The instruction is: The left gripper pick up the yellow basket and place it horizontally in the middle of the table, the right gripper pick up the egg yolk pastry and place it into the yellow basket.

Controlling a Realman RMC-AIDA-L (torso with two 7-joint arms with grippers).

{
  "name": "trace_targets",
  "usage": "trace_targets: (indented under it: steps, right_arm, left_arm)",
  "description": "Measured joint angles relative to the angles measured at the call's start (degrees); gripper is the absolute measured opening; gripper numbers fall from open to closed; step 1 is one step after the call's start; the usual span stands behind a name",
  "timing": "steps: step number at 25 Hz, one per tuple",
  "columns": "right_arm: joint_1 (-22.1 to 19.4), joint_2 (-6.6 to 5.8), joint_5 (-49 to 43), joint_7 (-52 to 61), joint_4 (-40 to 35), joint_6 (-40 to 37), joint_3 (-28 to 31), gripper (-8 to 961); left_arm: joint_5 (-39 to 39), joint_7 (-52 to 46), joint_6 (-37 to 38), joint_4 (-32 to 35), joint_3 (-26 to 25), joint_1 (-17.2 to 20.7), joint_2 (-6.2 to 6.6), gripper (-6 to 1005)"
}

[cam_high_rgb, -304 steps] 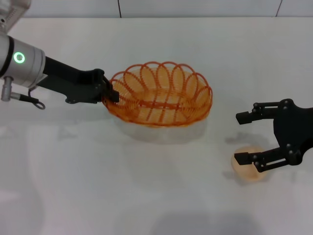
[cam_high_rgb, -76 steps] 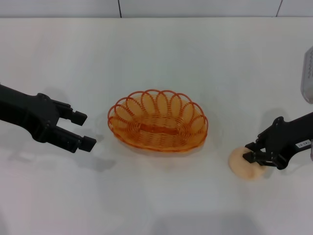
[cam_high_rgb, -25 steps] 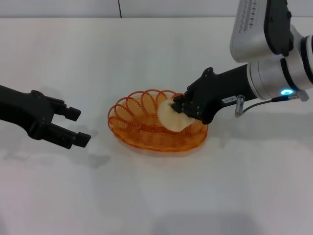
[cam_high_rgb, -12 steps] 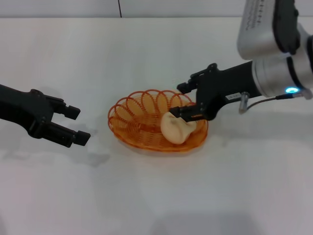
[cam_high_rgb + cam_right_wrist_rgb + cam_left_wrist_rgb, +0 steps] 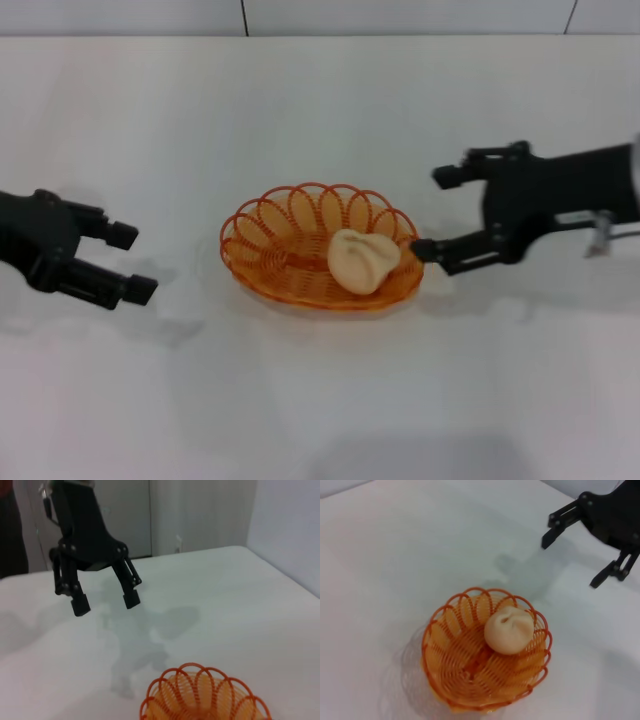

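The yellow basket [image 5: 300,245] lies lengthwise in the middle of the white table [image 5: 320,400]. The egg yolk pastry [image 5: 362,261] rests inside it, toward its right end. It also shows in the left wrist view [image 5: 509,630], inside the basket [image 5: 465,675]. My right gripper [image 5: 432,214] is open and empty, just right of the basket's rim, and shows in the left wrist view [image 5: 570,560]. My left gripper [image 5: 132,262] is open and empty, well left of the basket, and shows in the right wrist view [image 5: 106,601]. The basket's rim shows in the right wrist view [image 5: 200,687].
A wall with a dark vertical seam [image 5: 243,17] runs along the table's far edge. In the right wrist view a pale wall and door [image 5: 125,515] stand beyond the table.
My right gripper has let go of the pastry, which now lies in the basket, and has drawn back to the right, open. My left gripper has moved a little further left.
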Motion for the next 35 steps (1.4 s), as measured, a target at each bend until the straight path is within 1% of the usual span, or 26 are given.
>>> trace_targets:
  steps: [4, 7, 10, 20, 24, 35]
  right_arm:
    - [-1.87, -0.03, 1.58, -0.87, 0.04, -5.25, 4.08, 849]
    - [-2.08, -0.03, 1.64, -0.95, -0.16, -7.75, 5.08, 865]
    - [-1.99, -0.03, 1.34, -0.97, -0.05, -8.24, 5.00, 880]
    - [-0.66, -0.03, -0.50, -1.07, 0.86, -8.74, 4.00, 875]
    - [-0.64, -0.03, -0.74, -1.11, 0.88, -9.65, 4.00, 875]
    - [-0.56, -0.03, -1.96, -1.28, 0.83, -10.60, 3.00, 875]
  left_arm:
    - [-0.09, 1.02, 0.46, 0.02, -0.02, 0.71, 0.21, 875]
    - [-0.20, 1.74, 1.02, 0.04, -0.02, 1.02, 0.21, 875]
    - [-0.25, 2.54, 1.34, 0.05, 0.04, 0.72, -0.11, 875]
    - [-0.39, 4.28, 3.02, 0.00, 1.07, -1.14, -1.57, 875]
    - [-0.40, 4.39, 3.03, -0.02, 2.02, -1.42, -1.64, 875]
    - [-0.67, 4.90, 2.71, -0.02, 1.48, -2.47, -1.54, 876]
